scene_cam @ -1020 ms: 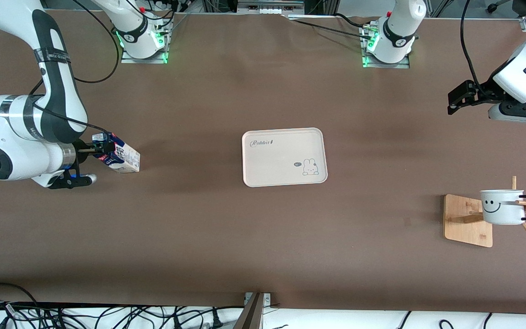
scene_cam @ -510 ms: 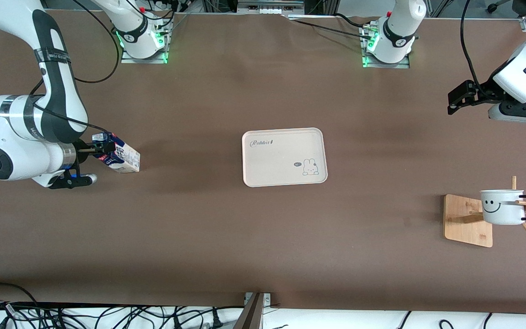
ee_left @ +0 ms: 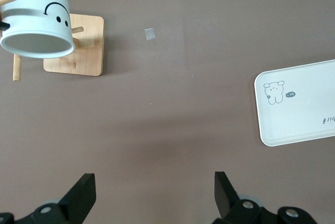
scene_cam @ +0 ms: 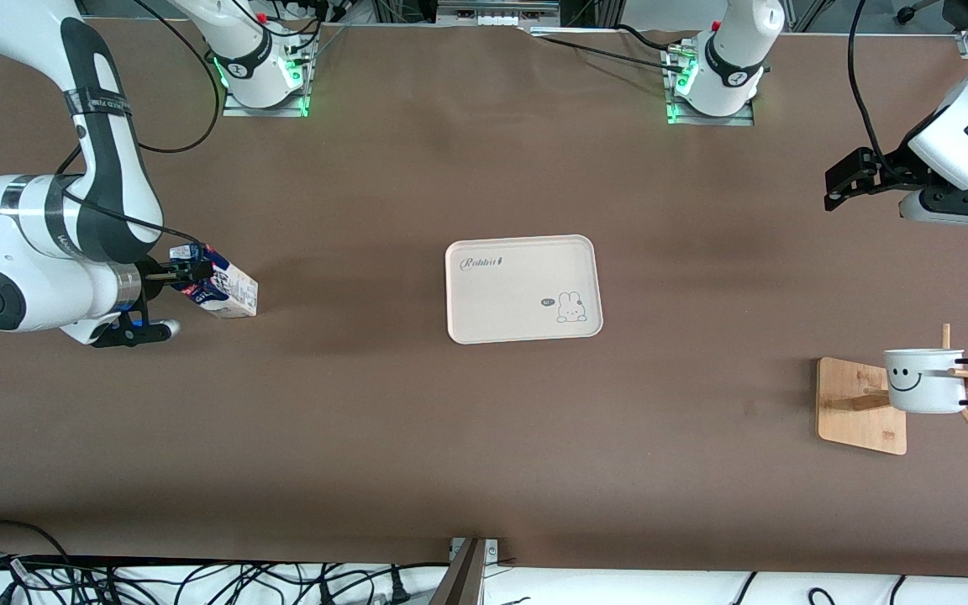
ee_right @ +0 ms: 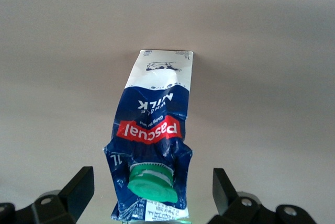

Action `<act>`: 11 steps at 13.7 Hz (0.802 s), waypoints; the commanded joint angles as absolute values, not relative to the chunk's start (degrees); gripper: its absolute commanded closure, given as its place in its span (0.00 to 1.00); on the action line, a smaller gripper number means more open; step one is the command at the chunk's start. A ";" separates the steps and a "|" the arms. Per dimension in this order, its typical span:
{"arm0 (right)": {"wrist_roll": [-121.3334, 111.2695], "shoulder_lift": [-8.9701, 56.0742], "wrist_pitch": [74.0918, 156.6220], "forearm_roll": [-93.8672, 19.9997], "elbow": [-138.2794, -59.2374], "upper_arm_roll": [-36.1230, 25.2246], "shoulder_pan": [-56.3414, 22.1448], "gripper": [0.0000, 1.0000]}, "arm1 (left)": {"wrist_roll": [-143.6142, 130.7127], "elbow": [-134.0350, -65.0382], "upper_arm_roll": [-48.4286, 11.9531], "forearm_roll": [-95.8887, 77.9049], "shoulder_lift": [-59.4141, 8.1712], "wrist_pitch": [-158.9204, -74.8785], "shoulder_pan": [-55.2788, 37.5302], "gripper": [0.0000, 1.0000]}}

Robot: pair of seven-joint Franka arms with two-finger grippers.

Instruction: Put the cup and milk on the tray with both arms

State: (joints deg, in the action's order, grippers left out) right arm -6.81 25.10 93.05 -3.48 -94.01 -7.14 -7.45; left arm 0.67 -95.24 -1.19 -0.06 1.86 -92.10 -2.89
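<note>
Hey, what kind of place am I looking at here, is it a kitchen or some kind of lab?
Most likely a robotics lab, not a kitchen: two white robot arms are bolted along one edge of a bare brown table, loose black cables trail past its edge, and the props are few.

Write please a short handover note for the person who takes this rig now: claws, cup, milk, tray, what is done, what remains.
Right claw: open, fingers either side of the milk, not gripping.
Left claw: open, empty, over bare table at the left arm's end.
Cup: hanging on the wooden stand, nearer the front camera than that claw.
Tray: mid-table, nothing on it.
Done: nothing placed.
Left: both items.
</note>
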 commanded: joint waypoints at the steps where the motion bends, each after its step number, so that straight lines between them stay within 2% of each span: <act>1: -6.42 24.79 92.99 -4.04 -94.57 -7.03 -7.56 0.00 | 1.76 -95.98 -1.41 0.70 2.90 -91.85 -2.55 0.00; 8: -6.42 24.87 92.90 -4.04 -94.75 -7.03 -7.73 0.00 | 1.76 -95.98 -1.41 0.70 2.90 -91.93 -2.55 0.00; 9: -6.85 24.87 92.81 -4.04 -94.75 -7.03 -7.73 0.09 | 1.76 -95.89 -1.41 0.70 2.90 -91.85 -2.55 0.00; 11: -7.12 24.87 92.73 -4.13 -94.83 -7.03 -7.73 0.66 | 1.76 -95.98 -1.41 0.70 2.90 -91.93 -2.55 0.00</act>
State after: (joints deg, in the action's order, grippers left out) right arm -6.83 25.12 92.98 -3.48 -94.27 -7.10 -7.63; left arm 0.67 -95.24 -1.19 -0.06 1.86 -92.10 -2.89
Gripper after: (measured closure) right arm 0.203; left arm 0.000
